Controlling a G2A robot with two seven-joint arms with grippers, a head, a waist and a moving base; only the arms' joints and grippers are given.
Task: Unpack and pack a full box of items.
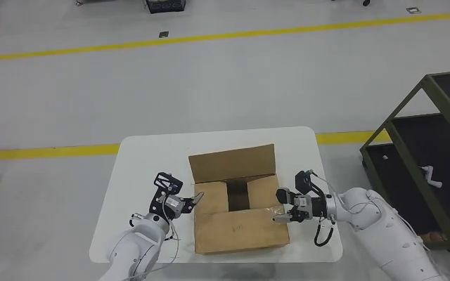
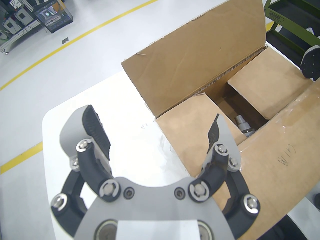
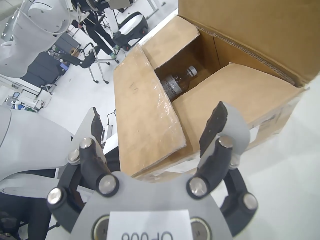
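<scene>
A brown cardboard box (image 1: 239,228) stands in the middle of the white table (image 1: 151,165). Its far flap stands upright; the two side flaps and the taped near flap lie inward, leaving a gap in the middle. Through that gap a dark bottle (image 3: 178,82) with a grey cap (image 2: 243,126) lies inside. My left gripper (image 1: 184,193) hovers open at the box's left end (image 2: 153,116), holding nothing. My right gripper (image 1: 283,205) is open at the box's right end, its fingers straddling the corner of the near flap (image 3: 158,112).
A green metal cart (image 1: 415,140) stands on the floor to the right of the table. Bare tabletop lies left of and behind the box. The table's front edge runs close under the box.
</scene>
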